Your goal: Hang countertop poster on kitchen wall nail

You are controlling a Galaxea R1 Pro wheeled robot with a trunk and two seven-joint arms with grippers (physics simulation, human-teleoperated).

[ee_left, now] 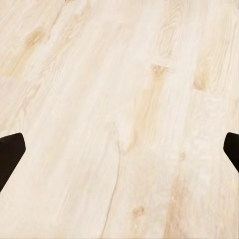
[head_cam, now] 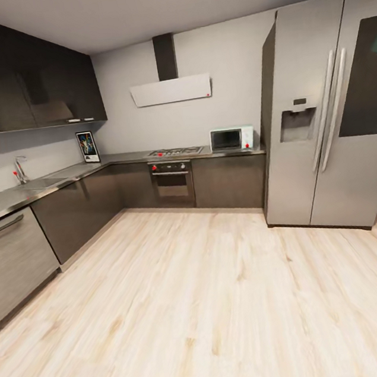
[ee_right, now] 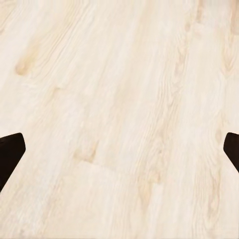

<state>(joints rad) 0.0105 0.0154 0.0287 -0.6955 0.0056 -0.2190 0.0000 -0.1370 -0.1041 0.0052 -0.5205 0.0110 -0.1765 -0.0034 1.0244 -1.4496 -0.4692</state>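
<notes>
Head view: the poster (head_cam: 88,147) stands upright in the far left corner of the kitchen countertop (head_cam: 124,158), leaning at the wall, right of the sink (head_cam: 41,183) and left of the hob (head_cam: 175,152). A microwave (head_cam: 231,138) sits beside the fridge (head_cam: 328,115). Over the wooden floor (ee_left: 119,99), the left gripper (ee_left: 119,149) and right gripper (ee_right: 119,149) spread their fingers wide, holding nothing.

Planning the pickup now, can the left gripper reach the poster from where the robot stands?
Probably not. The poster stands far off in the countertop corner, while the left gripper hangs open over bare wooden floor. The robot likely must drive closer.
</notes>
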